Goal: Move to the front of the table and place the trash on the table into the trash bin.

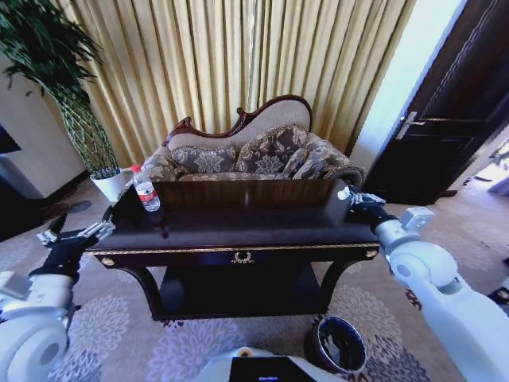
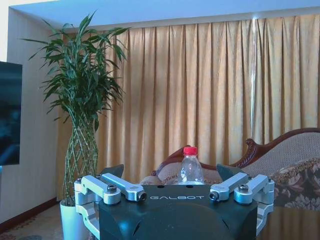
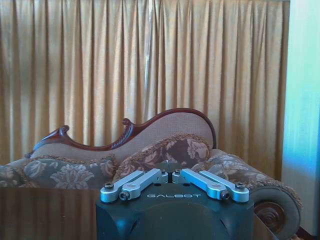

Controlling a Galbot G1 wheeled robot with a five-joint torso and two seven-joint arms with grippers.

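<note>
Already parked before the bench, the robot has picked up a piece of trash.

Outward from the left end effector [image 1: 79, 235], which hovers wide open and empty beside the left end of the wide, glossy dark-brown wooden bench [image 1: 262, 227], one clear plastic water bottle with a red cap and label [image 1: 146, 192] stands upright near the bench's back-left corner, lined up between the open fingers in the left wrist view [image 2: 190, 167]. The right end effector [image 1: 355, 196] waits at the bench's right end with its linkage drawn narrow, holding a small white scrap. One small round dark maroon trash bin [image 1: 337, 344] sits on the carpet below the bench's front right. Driving looks done; one pick is done and its drop remains. Counted: one bottle, one bin, and one white paper scrap.
</note>
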